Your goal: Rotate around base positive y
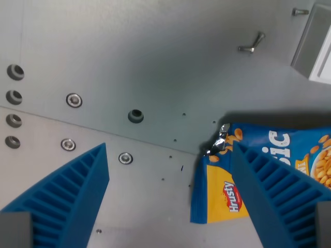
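A blue and yellow snack bag (218, 192) printed with "Hrusty" and peanuts lies at the wrist view's right. Its crumpled silver corner (221, 138) points up and left. My gripper (169, 150) is open, its two blue ribbed fingers spread wide. The left finger (77, 191) stands over bare metal. The right finger (269, 191) crosses in front of the bag and hides its middle. Nothing is between the fingers. Whether the right finger touches the bag cannot be told.
The grey metal table (155, 62) has rows of bolt holes (74, 100) and a black grommet (136, 116). A wing bolt (252, 45) and a screw (300, 11) lie at the top right, beside a pale box edge (316, 46).
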Controlling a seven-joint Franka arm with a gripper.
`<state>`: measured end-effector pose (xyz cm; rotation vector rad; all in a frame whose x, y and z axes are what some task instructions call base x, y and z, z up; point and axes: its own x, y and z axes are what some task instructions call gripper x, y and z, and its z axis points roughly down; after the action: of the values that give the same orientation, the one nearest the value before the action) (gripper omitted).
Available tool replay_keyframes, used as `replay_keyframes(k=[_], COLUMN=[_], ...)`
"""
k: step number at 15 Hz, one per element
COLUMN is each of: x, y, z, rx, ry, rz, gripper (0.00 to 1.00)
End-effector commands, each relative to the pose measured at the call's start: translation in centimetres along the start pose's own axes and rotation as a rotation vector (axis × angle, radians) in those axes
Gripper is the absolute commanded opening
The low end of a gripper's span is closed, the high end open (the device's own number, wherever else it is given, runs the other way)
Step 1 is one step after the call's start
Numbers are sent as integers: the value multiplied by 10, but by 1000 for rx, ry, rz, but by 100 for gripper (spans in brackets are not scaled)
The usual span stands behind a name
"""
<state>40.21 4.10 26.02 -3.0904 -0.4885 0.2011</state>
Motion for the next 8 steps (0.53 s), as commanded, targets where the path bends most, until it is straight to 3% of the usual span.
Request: replay_keyframes(k=[1,8], x=[6,6], y=[2,2], z=[-7,-7], rx=[75,104], ry=[-205,-294], rz=[-4,-6], gripper=[100,100])
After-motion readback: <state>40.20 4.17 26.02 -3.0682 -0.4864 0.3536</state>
